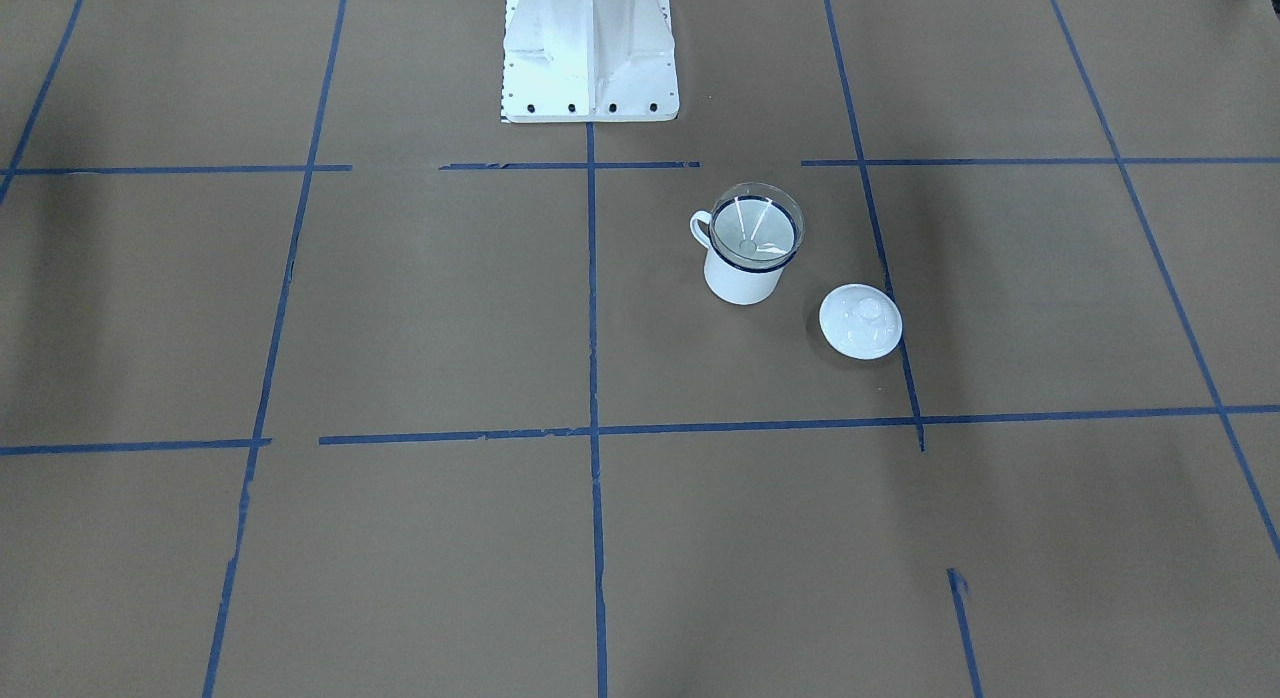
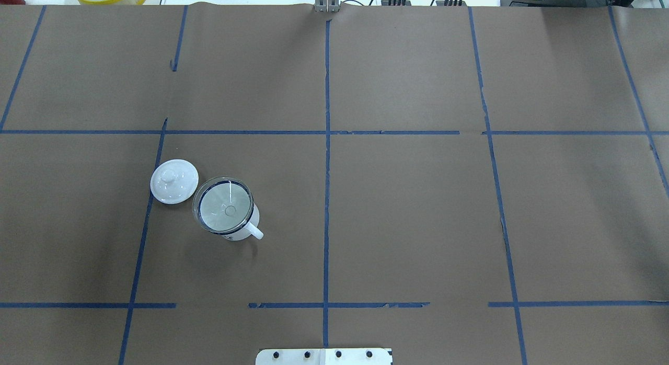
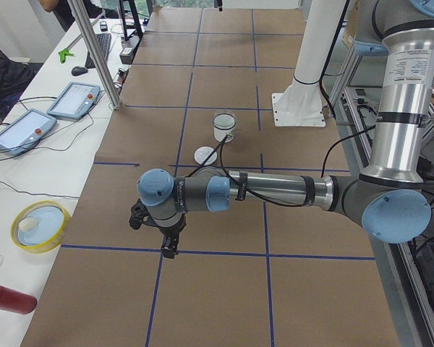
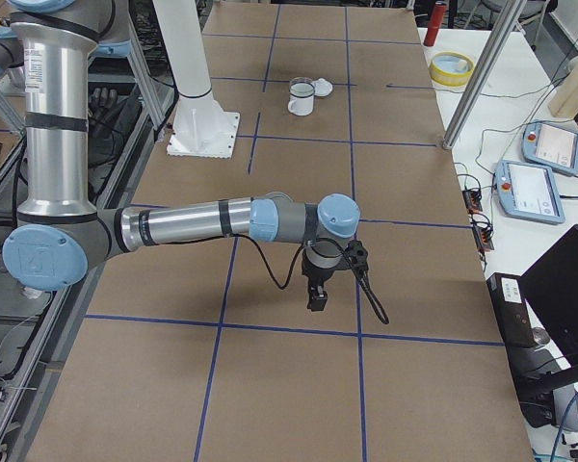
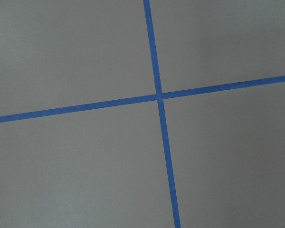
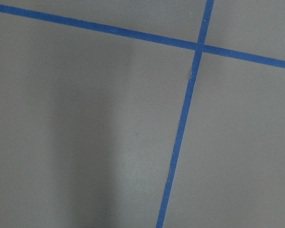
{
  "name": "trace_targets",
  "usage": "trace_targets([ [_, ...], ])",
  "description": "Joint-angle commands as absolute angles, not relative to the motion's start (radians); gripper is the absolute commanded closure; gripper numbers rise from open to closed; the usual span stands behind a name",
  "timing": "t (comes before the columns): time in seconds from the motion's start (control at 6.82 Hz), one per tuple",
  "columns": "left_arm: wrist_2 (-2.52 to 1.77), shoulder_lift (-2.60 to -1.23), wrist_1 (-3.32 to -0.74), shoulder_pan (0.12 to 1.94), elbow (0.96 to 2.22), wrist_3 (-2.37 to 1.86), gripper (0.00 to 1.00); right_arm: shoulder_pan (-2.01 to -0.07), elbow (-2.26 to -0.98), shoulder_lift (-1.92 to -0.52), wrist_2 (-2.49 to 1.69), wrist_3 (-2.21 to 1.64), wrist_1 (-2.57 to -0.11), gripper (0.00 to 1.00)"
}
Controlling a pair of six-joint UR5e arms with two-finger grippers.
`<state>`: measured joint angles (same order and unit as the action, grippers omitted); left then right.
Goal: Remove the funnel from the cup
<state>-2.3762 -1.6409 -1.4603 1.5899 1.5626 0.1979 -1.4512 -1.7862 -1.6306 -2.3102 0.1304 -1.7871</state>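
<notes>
Upright on the brown-paper-covered worktop (image 1: pixel 400 308) stands the white enamel cup with a dark blue rim and a small loop handle (image 1: pixel 742 278). It is on the robot's left half, inside one of the squares marked out by blue tape lines (image 1: pixel 592 308). The small clear cone-shaped funnel (image 1: pixel 755 223) sits in the mouth of the cup. Its wide round rim stands above the blue rim and overhangs it slightly, and its narrow spout points down into the cup. The cup's handle faces the robot's side of the worktop and somewhat toward its right.

Just beside the cup, on the side away from the robot and further to its left, lies a white round domed lid with a knob (image 1: pixel 860 321). It rests flat on the paper, knob up, close to a tape line, with a narrow gap to the cup in the front-facing view. The white pedestal of the robot's base (image 1: pixel 590 53) stands at the worktop's edge, apart from the cup.

Neither arm shows in the overhead or front-facing view. The left pincer (image 3: pixel 168 250) hangs pointing down over a tape line, well apart from the cup, at the end of a forearm held level. The right pincer (image 4: pixel 317 304) hangs the same way on the other half of the worktop, farther from the cup. Both appear only in the side views, so I cannot tell whether either is spread or pressed together. Each wrist view shows only brown paper and a crossing of blue tape.
</notes>
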Motion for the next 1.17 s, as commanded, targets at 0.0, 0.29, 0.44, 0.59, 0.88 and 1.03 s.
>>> trace_targets([
  [0.0, -2.376, -1.64, -1.465, 1.591, 1.563, 0.198, 0.0, -1.451, -1.787, -1.631, -2.31, 0.13, -1.787, 0.0],
  [0.29, -2.375, -1.646, -1.465, 1.591, 1.586, 0.189, 0.0, -1.451, -1.787, -1.631, -2.31, 0.13, -1.787, 0.0],
  [0.44, -2.369, -1.679, -1.45, 1.594, 1.598, 0.186, 0.0, -1.451, -1.787, -1.629, -2.31, 0.13, -1.787, 0.0],
  [0.59, -2.368, -1.712, -1.437, 1.595, 1.623, 0.151, 0.0, -1.451, -1.787, -1.631, -2.31, 0.13, -1.787, 0.0],
  [0.88, -2.346, -1.832, -1.25, 1.588, 1.797, -0.077, 0.0, -1.451, -1.787, -1.631, -2.31, 0.13, -1.787, 0.0],
  [1.03, -2.345, -1.897, -1.153, 1.576, 1.881, -0.157, 0.0, -1.451, -1.787, -1.631, -2.31, 0.13, -1.787, 0.0],
])
